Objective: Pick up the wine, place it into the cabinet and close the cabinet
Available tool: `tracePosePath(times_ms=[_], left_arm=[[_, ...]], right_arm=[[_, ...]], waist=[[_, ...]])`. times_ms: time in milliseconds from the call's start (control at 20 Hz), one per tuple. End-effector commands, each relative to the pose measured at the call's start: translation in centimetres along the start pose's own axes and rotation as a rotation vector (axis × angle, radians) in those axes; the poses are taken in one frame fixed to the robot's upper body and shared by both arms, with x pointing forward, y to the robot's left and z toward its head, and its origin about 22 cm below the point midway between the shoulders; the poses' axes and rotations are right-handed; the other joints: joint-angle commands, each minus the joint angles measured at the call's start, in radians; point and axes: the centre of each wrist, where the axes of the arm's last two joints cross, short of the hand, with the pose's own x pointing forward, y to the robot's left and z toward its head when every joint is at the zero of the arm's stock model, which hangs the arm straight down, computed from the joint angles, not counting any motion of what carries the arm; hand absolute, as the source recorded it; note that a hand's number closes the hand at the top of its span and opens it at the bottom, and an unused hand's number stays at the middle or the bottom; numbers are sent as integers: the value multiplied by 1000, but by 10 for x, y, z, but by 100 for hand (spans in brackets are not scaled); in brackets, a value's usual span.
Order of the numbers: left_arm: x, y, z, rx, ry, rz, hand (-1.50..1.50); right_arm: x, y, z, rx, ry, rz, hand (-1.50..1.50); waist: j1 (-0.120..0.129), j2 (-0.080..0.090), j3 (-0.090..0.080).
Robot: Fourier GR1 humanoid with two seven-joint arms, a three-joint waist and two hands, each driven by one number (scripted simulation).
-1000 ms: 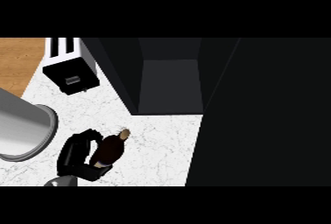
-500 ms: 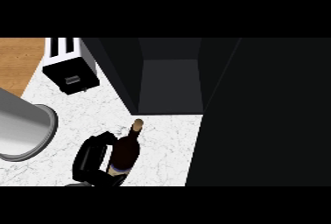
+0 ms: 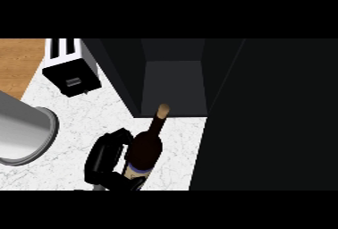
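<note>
So the robot hand (image 3: 105, 159) is down near the lower left of the head view, and its black fingers are curled round the lower body of the wine bottle (image 3: 146, 147), so it's closed on the bottle rather than spread out. The hand sits on the bottle's left side, with fingers wrapping under near the pale label (image 3: 137, 170), which has a purplish band along its top. The base of the bottle is hidden behind those fingers, so I honestly can't tell if it's touching the desk (image 3: 73, 114) or clear of it. The bottle is dark, and its neck points up the view with a slight lean to the right. Its tan cork end (image 3: 162, 108) lands right at the front edge of the cabinet (image 3: 173, 87). The cabinet is open, a dark box with a greyish inner panel showing, and the bottle isn't inside it, just in front of the opening. Everything right of that is one big black panel (image 3: 271, 116); door or side wall, can't say. On the white marbled desk at the upper left there's a white toaster (image 3: 71, 70) with two dark slots, well apart from the bottle. A big grey cylinder (image 3: 20, 129) pokes in from the left edge, near the hand but not touching it. A strip of wood (image 3: 19, 58) shows beyond the desk's edge at the top left.
</note>
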Motion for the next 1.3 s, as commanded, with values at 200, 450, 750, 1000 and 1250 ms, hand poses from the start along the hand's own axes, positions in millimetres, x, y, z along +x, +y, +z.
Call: tracePosePath(times_ms=[200, 450, 750, 1000, 1250], left_arm=[[19, -22, -33, 76, -50, -80, 150], [17, -28, -54, 102, -47, -130, 150], [23, -27, -84, 85, -26, -185, 150], [13, -24, -100, 95, -25, -223, 150], [5, -34, -122, 76, 2, -224, 150]], right_arm=[[40, -9, 30, 12, -39, -50, -150], [43, -7, 29, 21, -42, -67, -150], [38, -17, 22, 21, -40, -39, -150], [44, -10, 26, 12, -29, -63, -150], [39, -16, 26, 25, -38, -60, -150]], waist=[[-4, 2, 0], [-3, 2, -1], [0, 5, 0], [-5, 5, -2], [-14, 7, 0]])
